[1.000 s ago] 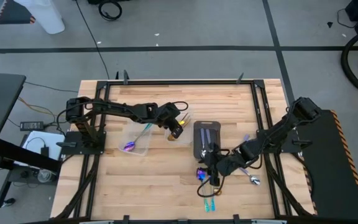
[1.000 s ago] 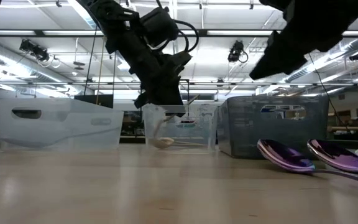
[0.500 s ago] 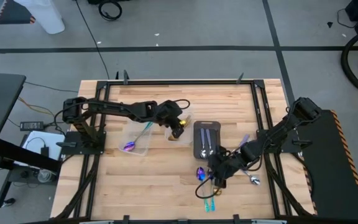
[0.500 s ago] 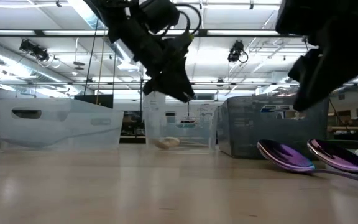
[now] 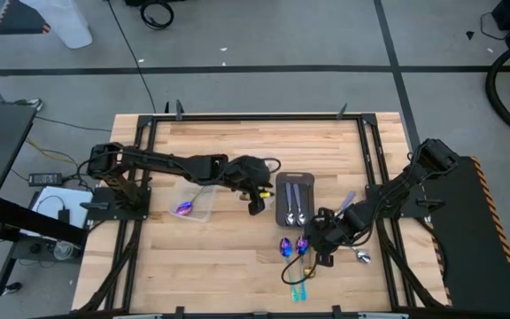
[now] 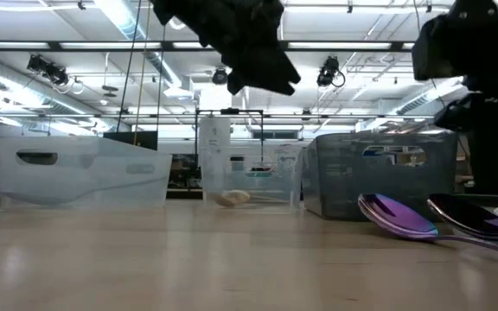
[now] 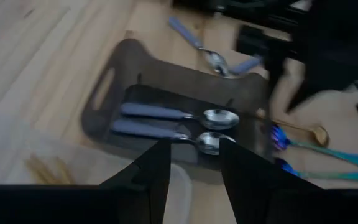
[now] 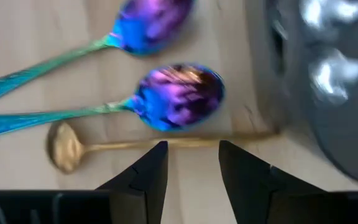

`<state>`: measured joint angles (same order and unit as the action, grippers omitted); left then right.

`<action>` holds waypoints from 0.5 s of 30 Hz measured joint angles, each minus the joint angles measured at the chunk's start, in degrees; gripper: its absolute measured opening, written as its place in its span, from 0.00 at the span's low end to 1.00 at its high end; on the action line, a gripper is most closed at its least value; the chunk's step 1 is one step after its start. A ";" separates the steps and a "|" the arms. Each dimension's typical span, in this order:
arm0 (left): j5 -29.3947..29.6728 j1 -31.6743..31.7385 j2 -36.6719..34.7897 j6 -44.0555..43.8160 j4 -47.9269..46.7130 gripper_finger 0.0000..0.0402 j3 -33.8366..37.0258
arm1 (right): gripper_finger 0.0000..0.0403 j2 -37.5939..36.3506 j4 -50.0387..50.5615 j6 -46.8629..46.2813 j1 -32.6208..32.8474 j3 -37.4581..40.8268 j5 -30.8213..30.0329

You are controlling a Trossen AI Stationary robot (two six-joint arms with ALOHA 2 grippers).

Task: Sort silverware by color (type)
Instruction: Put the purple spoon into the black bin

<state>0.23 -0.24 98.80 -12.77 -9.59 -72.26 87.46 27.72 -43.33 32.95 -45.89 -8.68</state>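
Surface [image 5: 237, 257]: pale wood planks, black frame rails. Tray [image 5: 283, 180]: dark grey, carrying two silver spoons [image 5: 296, 213] with bluish-grey handles. Just beside the tray: two spoons with iridescent purple-blue bowls [image 8: 178, 96] and teal handles, plus a slim gold spoon [image 8: 64, 148]. Clear tub [image 5: 197, 197] left of the tray shows a purple bowl inside. Both arms black.

Left gripper [image 5: 257, 206]: I'm holding it parted, just beside the tray [image 5: 283, 180].
Right gripper [image 5: 320, 257]: I'm keeping it parted, near the tray's end.
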 joint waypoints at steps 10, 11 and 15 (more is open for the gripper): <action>-0.92 -7.29 0.31 14.35 2.36 0.36 -0.23 | 0.38 0.00 3.04 -4.23 0.00 0.00 6.63; -0.97 -8.07 0.31 16.25 2.39 0.36 -0.23 | 0.38 0.00 3.68 -4.24 0.00 0.00 7.77; -1.06 -10.71 0.73 22.09 2.41 0.36 -0.23 | 0.38 0.00 4.52 -4.99 0.00 0.00 10.22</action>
<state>-0.83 -10.95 99.54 9.32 -7.17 -72.49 87.46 32.24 -48.32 32.95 -45.89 1.54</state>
